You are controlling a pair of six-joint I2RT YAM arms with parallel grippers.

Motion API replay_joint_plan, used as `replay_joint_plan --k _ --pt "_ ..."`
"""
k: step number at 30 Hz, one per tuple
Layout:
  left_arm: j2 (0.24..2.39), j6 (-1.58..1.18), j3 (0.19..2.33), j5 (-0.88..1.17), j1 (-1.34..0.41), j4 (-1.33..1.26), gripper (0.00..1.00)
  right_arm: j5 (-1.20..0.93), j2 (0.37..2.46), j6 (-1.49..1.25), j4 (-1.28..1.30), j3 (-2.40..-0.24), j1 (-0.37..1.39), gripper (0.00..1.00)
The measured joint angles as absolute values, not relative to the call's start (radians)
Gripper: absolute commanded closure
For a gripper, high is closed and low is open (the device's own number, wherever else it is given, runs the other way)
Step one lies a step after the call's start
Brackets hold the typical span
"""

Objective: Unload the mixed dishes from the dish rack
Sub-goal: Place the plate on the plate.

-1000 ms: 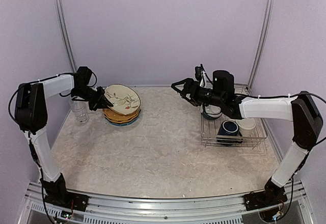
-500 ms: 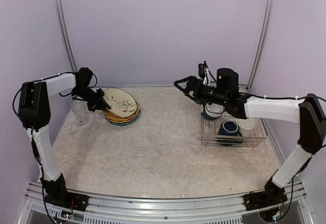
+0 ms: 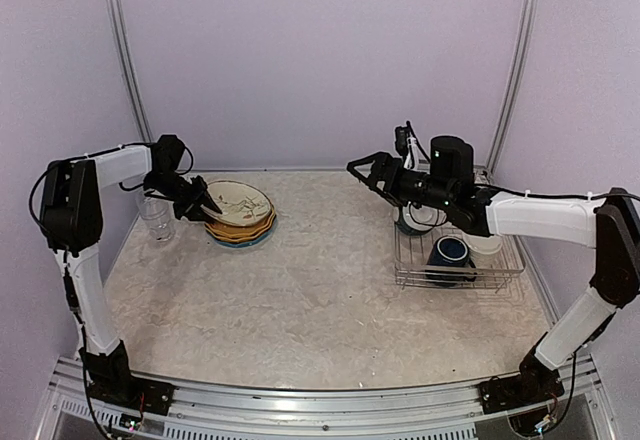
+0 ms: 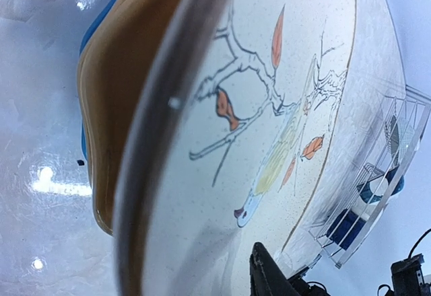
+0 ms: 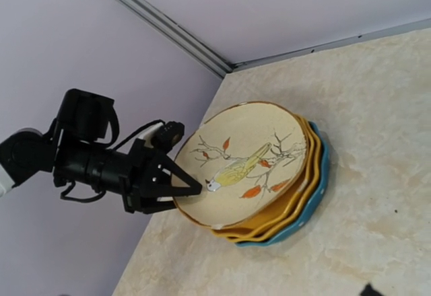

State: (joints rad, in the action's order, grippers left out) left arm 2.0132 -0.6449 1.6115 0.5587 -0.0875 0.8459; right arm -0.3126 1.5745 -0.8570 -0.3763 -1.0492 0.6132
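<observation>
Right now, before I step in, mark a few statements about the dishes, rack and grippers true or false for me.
1. The glass stands on the table, outside the rack. True.
2. The cream plate lies flat on the pile. False: it is tilted, one edge held up by the left gripper.
3. The right gripper holds a mug. False: it is open and empty, in the air left of the rack in the top view.
4. The blue mug sits in the rack. True.
5. The blue plate is lowest in the pile. True.
</observation>
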Motion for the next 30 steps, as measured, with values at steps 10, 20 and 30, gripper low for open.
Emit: replay_joint_plan --k 10,20,30 --pt "1.993 -0.651 1.606 0.482 -0.081 0.827 0.46 -0.266 1.537 -0.825 -0.332 -1.046 0.612 0.1" --pt "1.856 -0.643 1.549 0.405 -0.057 0.78 0.28 -0.169 1.486 -0.72 -0.188 -1.051 0.611 0.06" --pt "1.586 -0.579 1.48 0.374 -0.152 0.667 0.23 0.154 1.381 -0.521 0.215 -1.103 0.606 0.0"
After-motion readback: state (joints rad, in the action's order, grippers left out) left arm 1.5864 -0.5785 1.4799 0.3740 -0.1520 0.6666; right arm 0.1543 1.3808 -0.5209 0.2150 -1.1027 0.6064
